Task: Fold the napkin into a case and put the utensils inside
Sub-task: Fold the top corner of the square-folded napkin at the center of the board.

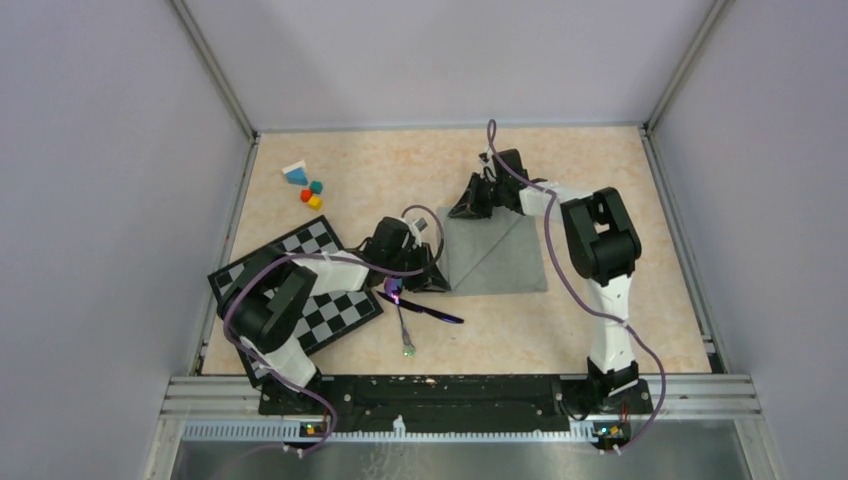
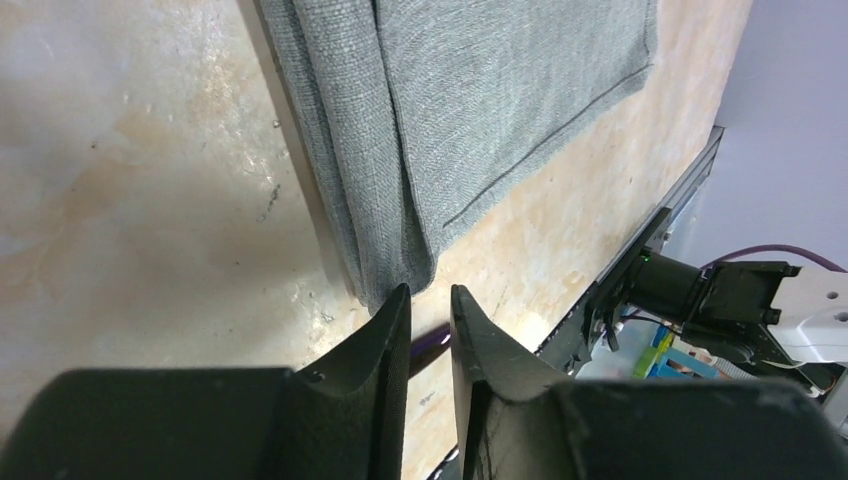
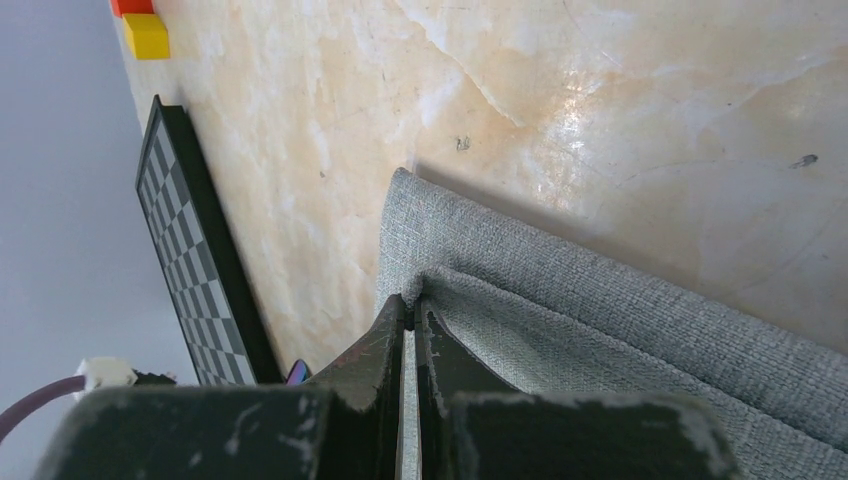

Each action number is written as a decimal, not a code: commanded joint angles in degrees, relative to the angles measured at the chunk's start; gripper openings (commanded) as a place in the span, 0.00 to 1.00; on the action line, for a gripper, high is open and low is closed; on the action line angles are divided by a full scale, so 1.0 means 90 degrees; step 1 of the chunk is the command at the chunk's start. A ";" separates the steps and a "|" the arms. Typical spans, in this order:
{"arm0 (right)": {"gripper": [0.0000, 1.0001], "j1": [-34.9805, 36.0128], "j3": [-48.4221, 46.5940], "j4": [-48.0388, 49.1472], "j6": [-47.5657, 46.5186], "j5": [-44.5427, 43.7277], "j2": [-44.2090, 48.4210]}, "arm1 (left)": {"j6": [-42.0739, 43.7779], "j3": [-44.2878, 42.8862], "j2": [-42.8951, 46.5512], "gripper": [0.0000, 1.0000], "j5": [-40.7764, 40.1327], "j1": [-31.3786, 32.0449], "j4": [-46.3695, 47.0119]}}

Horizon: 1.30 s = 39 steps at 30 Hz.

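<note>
The napkin [image 1: 497, 258] lies flat on the tabletop [image 1: 400, 165], creased diagonally. The left gripper [image 1: 437, 276] is at its near-left corner, the right gripper [image 1: 466, 208] at its far-left. Spoon [image 1: 404, 322] and knife [image 1: 432, 313] cross beside the board [image 1: 345, 310].

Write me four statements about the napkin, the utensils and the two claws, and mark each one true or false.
1. The right claw is pinching a fold at the edge of the napkin. True.
2. The utensils are tucked inside the napkin. False: they lie on the bare table beside it, near the left arm.
3. The left claw is at a corner of the napkin, with its jaws slightly apart. True.
4. The napkin is spread over the checkered board. False: it lies on the table, apart from the board.
</note>
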<state>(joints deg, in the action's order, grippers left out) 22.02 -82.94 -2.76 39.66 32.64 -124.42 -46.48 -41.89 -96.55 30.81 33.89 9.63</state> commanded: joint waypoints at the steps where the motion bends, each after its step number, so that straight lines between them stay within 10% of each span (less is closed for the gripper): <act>1: 0.00 0.0035 -0.0238 0.0162 -0.0051 0.0035 0.0167 | 0.0105 -0.0173 0.0419 0.24 -0.0169 -0.0091 -0.0275; 39: 0.00 0.0208 -0.0856 0.0177 0.0137 0.0108 -0.0414 | 0.0365 -0.0011 -0.0299 0.07 -0.0307 -0.0212 -0.0272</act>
<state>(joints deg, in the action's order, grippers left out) 22.76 -87.13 -2.57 40.73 32.71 -126.93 -45.23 -41.93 -99.13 30.13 31.55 8.56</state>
